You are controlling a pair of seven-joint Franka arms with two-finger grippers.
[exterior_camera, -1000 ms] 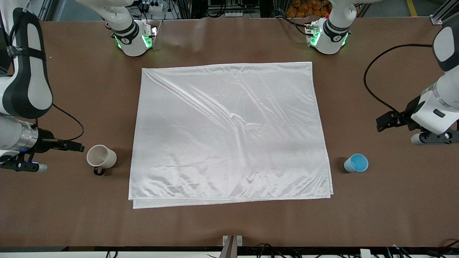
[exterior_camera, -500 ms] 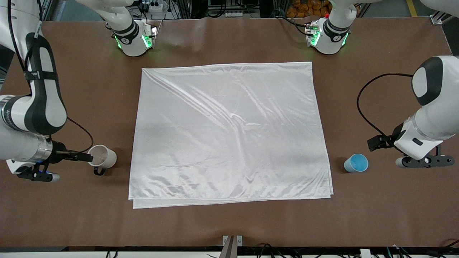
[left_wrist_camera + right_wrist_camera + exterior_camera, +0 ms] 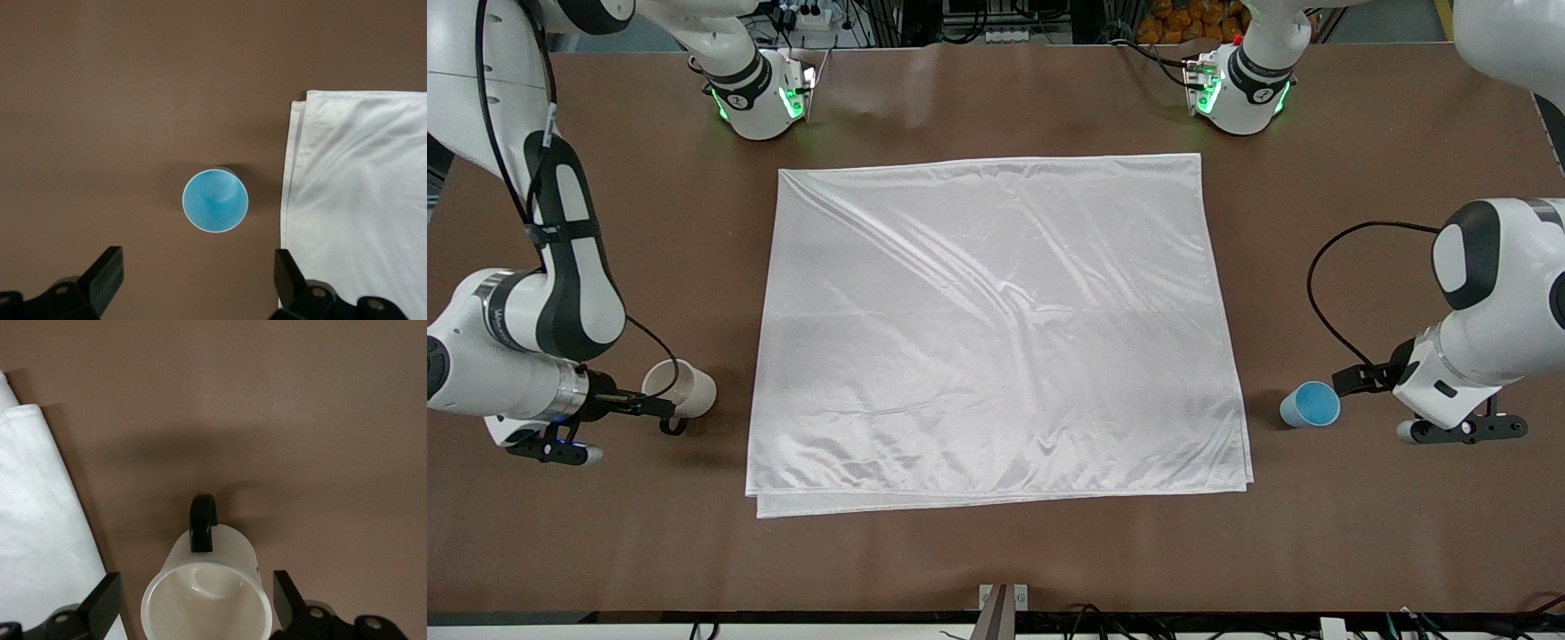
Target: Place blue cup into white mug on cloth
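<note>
The blue cup (image 3: 1311,404) stands upright on the bare table beside the cloth (image 3: 996,329), toward the left arm's end. My left gripper (image 3: 1344,380) is open well above it. In the left wrist view the cup (image 3: 215,200) lies just ahead of the open left gripper (image 3: 198,280), next to the cloth's edge (image 3: 360,200). The white mug (image 3: 687,389) with its black handle stands on the table beside the cloth, toward the right arm's end. My right gripper (image 3: 660,407) is open above the mug. In the right wrist view the mug (image 3: 220,553) sits between the spread fingers of the right gripper (image 3: 195,603).
The brown table (image 3: 996,551) lies bare around the cloth. The two arm bases (image 3: 760,98) (image 3: 1240,89) stand at the table's edge farthest from the front camera. A small metal bracket (image 3: 1003,600) sits at the nearest edge.
Both arms have come in over the table and down. The right gripper is still coming down to the white mug. The left gripper has closed in on the blue cup. Cups and cloth have not moved.
</note>
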